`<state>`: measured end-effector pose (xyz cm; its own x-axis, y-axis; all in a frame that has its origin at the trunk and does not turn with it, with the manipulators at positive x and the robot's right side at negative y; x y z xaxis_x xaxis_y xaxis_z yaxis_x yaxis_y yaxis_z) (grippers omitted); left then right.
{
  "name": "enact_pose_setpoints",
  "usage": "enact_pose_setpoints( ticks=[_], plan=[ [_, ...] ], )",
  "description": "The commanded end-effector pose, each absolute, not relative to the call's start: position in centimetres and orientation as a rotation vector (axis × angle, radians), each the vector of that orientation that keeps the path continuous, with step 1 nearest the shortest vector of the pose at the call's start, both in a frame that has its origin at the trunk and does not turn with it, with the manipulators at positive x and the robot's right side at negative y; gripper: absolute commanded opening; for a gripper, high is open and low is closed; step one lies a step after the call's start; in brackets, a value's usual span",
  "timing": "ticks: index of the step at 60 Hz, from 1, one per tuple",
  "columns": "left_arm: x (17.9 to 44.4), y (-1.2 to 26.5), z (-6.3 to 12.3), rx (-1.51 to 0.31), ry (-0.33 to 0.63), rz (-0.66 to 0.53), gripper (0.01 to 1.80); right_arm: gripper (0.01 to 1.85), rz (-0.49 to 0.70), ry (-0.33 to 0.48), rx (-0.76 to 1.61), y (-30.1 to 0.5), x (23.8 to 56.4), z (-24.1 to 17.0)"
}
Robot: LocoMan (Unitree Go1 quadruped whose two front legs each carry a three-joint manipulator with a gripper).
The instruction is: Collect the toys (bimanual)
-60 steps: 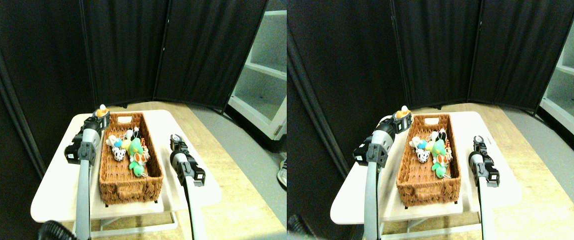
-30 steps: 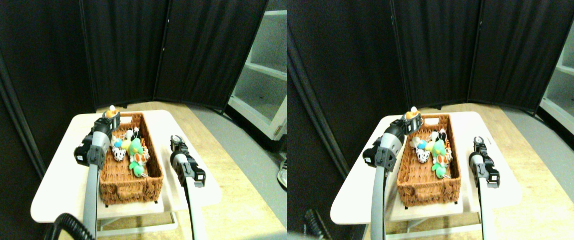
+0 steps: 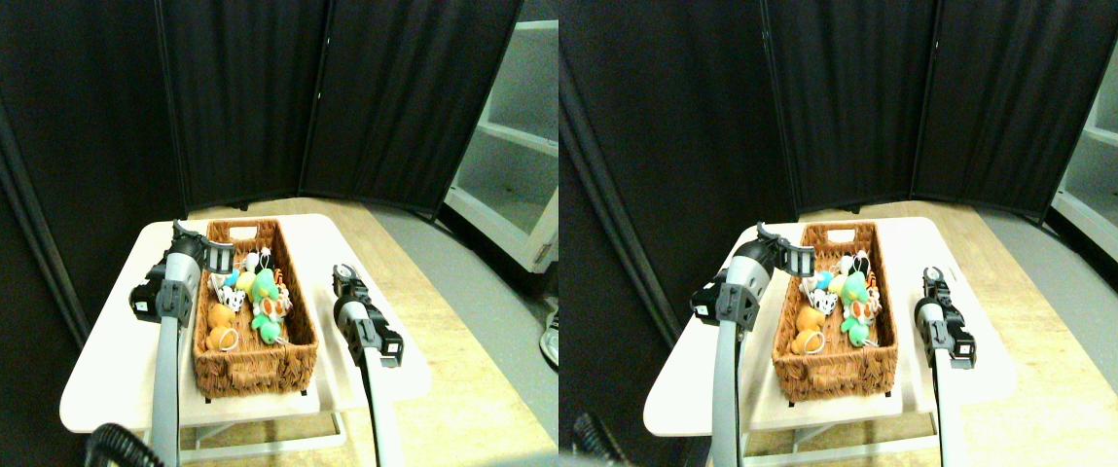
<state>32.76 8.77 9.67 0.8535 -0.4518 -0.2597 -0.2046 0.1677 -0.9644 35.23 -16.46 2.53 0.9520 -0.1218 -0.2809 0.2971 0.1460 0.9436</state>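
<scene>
The toys lie together in the long wicker basket (image 3: 252,372) on the white table (image 3: 111,375). An orange toy (image 3: 220,327) rests alone on the basket floor at the left. Behind it are a white black-spotted one (image 3: 231,301), a yellow one (image 3: 245,281), green ones (image 3: 265,286) and an orange-black striped one (image 3: 272,307). My left gripper (image 3: 200,243) hangs open over the basket's far left rim, holding nothing. My right gripper (image 3: 344,276) hovers just right of the basket, above the table.
Black folding screens (image 3: 247,97) close off the back and left. A white shelf unit (image 3: 520,146) stands at the right on the floor. A person's shoe (image 3: 550,341) shows at the right edge. The table's front edge lies close to the basket.
My left gripper has opened and let the orange toy fall into the basket, then drawn slightly back to the left. The right arm has barely moved.
</scene>
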Motion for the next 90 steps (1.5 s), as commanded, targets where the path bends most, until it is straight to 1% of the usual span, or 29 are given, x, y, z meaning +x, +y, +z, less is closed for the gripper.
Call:
enact_pose_setpoints(
  ticks=[1,3,8,10,15,16,17,19,23,26,28,31,34,36,39,45,49,54,58,64,71,76,82,90],
  plan=[
    [33.0,9.5,10.2,-1.404,0.501,-0.237,1.14,0.01,-0.269,0.113,1.399,-16.4,35.3,3.5],
    [33.0,9.7,10.3,-1.411,0.500,-0.233,1.13,0.01,-0.266,0.112,1.398,-16.4,35.3,3.5],
    [33.4,11.2,10.2,-1.437,0.465,-0.208,0.99,0.01,-0.252,0.111,1.395,-16.4,35.4,3.6],
    [33.5,12.0,10.1,-1.426,0.462,-0.209,0.98,0.01,-0.251,0.111,1.393,-16.4,35.4,3.7],
    [33.1,14.6,9.4,-1.407,0.414,-0.165,0.88,0.01,-0.236,0.115,1.390,-16.3,35.6,4.0],
    [33.1,14.6,9.4,-1.407,0.414,-0.165,0.88,0.01,-0.236,0.115,1.390,-16.3,35.6,4.0],
    [33.0,15.5,9.1,-1.402,0.395,-0.150,0.85,0.01,-0.226,0.118,1.388,-16.3,35.6,4.2],
    [32.9,15.8,9.0,-1.396,0.387,-0.141,0.83,0.01,-0.225,0.120,1.391,-16.3,35.7,4.2],
    [32.6,17.6,8.4,-1.378,0.327,-0.089,0.75,0.01,-0.216,0.131,1.389,-16.1,35.8,4.6],
    [32.2,18.8,7.9,-1.370,0.312,-0.082,0.70,0.01,-0.211,0.132,1.375,-15.9,35.8,4.9],
    [32.2,19.0,7.8,-1.368,0.313,-0.084,0.68,0.01,-0.211,0.132,1.368,-15.9,35.8,5.0],
    [31.8,19.9,7.2,-1.365,0.264,-0.053,0.54,0.01,-0.202,0.135,1.369,-15.7,35.9,5.2],
    [31.4,20.4,6.8,-1.369,0.246,-0.034,0.43,0.01,-0.196,0.137,1.362,-15.5,36.0,5.2],
    [31.2,20.5,6.6,-1.367,0.240,-0.027,0.40,0.01,-0.193,0.139,1.364,-15.4,36.0,5.2],
    [30.8,20.8,6.0,-1.367,0.232,-0.019,0.38,0.01,-0.191,0.152,1.386,-15.2,36.1,5.1],
    [30.8,21.4,5.0,-1.379,0.233,-0.018,0.38,0.01,-0.194,0.154,1.379,-15.1,36.2,5.0],
    [30.9,21.7,4.2,-1.387,0.215,-0.006,0.35,0.01,-0.187,0.159,1.375,-15.0,36.4,4.9],
    [30.9,21.8,3.7,-1.405,0.182,0.019,0.33,0.01,-0.179,0.158,1.360,-15.0,36.4,5.0],
    [31.0,21.9,3.1,-1.405,0.177,0.045,0.32,0.01,-0.165,0.163,1.348,-15.0,36.4,5.2],
    [31.2,22.1,2.5,-1.397,0.173,0.038,0.33,0.01,-0.147,0.169,1.339,-15.1,36.3,5.6],
    [31.6,22.4,2.1,-1.388,0.170,0.035,0.40,0.01,-0.139,0.172,1.343,-15.1,36.3,6.0],
    [32.1,22.4,1.7,-1.386,0.142,0.053,0.47,0.01,-0.140,0.169,1.334,-15.1,36.3,6.1],
    [32.6,22.4,1.4,-1.415,0.127,0.064,0.45,0.01,-0.136,0.164,1.321,-15.0,36.4,6.1],
    [32.8,22.1,1.7,-1.407,0.126,0.073,0.45,0.01,-0.136,0.170,1.337,-15.1,36.5,5.9]
  ],
)
